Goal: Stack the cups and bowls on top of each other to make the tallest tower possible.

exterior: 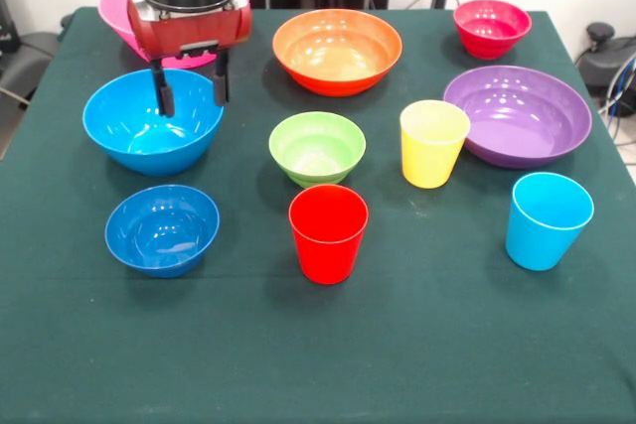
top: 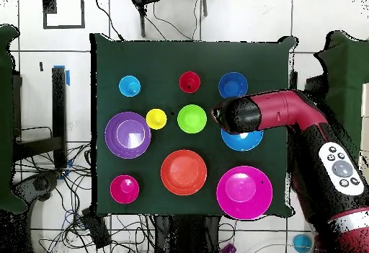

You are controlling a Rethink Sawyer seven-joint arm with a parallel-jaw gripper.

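Landmark for all positions: green bowl point(exterior: 317, 147), small, upright, near the middle of the dark green table point(exterior: 417, 345). Directions below as seen in the front view

Gripper point(exterior: 189, 88): hangs above the near side of the large blue bowl point(exterior: 151, 132), left of the green bowl. The two dark fingers point(exterior: 162, 91) stand apart with a clear gap between them. Nothing is held. Tips are above rim level of that bowl, clear of the rim. In the overhead view the arm point(top: 288, 113) covers most of the large blue bowl

No tower is built; every piece stands alone on the cloth, open side up

Cups:
- red cup point(exterior: 328, 233), just in front of the green bowl, close but apart
- yellow cup point(exterior: 432, 143), just right of it
- sky-blue cup point(exterior: 547, 220), well to the right and nearer the camera

Bowls:
- small blue bowl point(exterior: 162, 229), left and forward of the green bowl
- orange bowl point(exterior: 337, 51), directly behind it
- pink bowl point(exterior: 119, 7), far left behind, largely hidden by the gripper body
- purple bowl point(exterior: 518, 114), wide and shallow, right, past the yellow cup
- small red bowl point(exterior: 491, 28), far right behind
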